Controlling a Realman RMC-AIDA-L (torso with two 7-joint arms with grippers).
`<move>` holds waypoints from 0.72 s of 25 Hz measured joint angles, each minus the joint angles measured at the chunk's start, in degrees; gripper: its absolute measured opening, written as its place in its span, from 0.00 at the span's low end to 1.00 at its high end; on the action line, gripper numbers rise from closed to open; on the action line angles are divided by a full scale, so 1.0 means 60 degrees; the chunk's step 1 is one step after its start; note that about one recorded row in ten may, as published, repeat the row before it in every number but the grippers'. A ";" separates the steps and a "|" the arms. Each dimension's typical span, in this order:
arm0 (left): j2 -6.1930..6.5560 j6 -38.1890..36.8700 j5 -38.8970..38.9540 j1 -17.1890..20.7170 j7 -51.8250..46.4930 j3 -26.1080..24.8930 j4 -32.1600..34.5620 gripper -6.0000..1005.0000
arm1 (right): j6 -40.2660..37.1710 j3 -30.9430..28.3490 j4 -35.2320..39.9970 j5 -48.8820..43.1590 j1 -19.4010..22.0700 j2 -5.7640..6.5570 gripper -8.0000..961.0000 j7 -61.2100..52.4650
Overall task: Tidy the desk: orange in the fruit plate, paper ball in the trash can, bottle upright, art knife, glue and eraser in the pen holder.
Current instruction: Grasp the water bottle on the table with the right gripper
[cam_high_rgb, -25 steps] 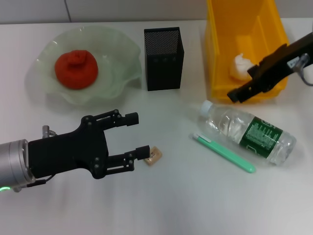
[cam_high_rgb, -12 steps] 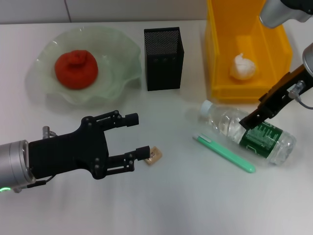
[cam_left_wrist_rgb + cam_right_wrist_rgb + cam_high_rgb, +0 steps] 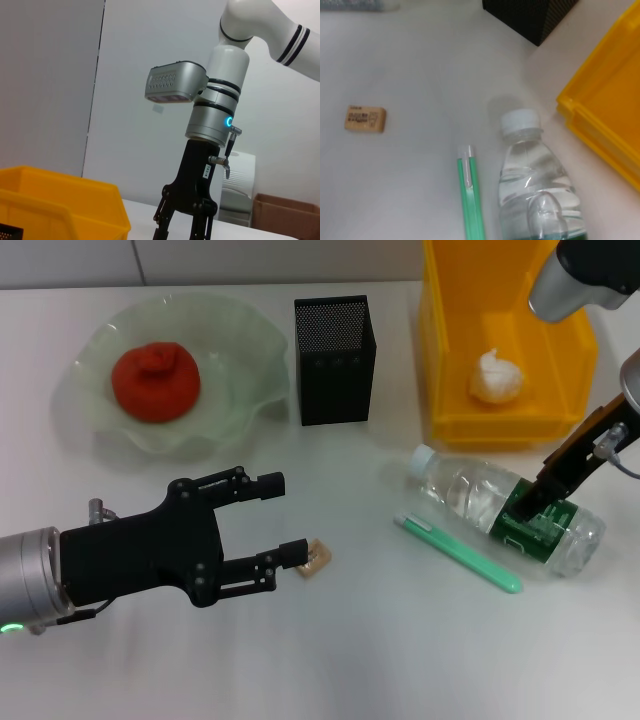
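I see right claw [image 3: 535,502] down on lying bottle [image 3: 505,510], right of bench [image 3: 380,640], grip undeterminable | risk: round bottle rolls onto green art knife [image 3: 458,553] | left claw [image 3: 283,518] open beside eraser [image 3: 314,559]

Green pen [image 3: 460,553] just beside bottle [image 3: 505,510], crowding near side.

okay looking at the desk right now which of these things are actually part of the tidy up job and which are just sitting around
Part of the job:
orange in the fruit plate
paper ball in the trash can
bottle, lying on its side
eraser
pen holder
green art knife
left tool, open near the eraser
right tool, over the bottle

Just lying about:
nothing visible
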State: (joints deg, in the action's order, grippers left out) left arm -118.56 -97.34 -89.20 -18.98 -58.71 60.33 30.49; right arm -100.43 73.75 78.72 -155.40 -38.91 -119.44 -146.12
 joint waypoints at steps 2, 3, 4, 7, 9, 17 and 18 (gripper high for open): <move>-0.0001 0.0013 0.0000 0.0000 0.0000 0.0004 0.0000 0.74 | 0.0076 0.0042 -0.0160 -0.0002 -0.0011 0.0000 0.87 -0.0001; -0.0001 0.0013 0.0000 0.0000 0.0000 0.0004 0.0000 0.74 | 0.0134 0.0103 -0.0267 -0.0003 -0.0016 0.0000 0.87 -0.0002; -0.0001 0.0074 0.0000 0.0000 0.0000 0.0010 -0.0001 0.74 | 0.0247 0.0218 -0.0414 -0.0005 -0.0028 0.0000 0.87 -0.0004; -0.0001 0.0101 0.0000 0.0000 0.0000 0.0009 -0.0011 0.74 | 0.0402 0.0383 -0.0577 -0.0007 -0.0043 0.0000 0.87 -0.0008; -0.0001 0.0103 -0.0001 0.0000 0.0000 0.0009 -0.0013 0.74 | 0.0595 0.0530 -0.0730 -0.0010 -0.0061 0.0000 0.87 -0.0027; 0.0000 0.0105 0.0000 0.0000 0.0000 0.0009 -0.0014 0.74 | 0.1242 0.0880 -0.1486 -0.0013 -0.0254 0.0000 0.87 -0.0081; -0.0001 0.0107 -0.0001 0.0000 0.0000 0.0008 -0.0014 0.74 | 0.1323 0.0912 -0.1570 -0.0012 -0.0272 0.0000 0.87 -0.0081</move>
State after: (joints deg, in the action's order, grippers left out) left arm -118.57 -96.70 -89.21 -18.98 -58.71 60.38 30.41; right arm -92.49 79.23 69.30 -155.48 -40.54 -119.45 -146.60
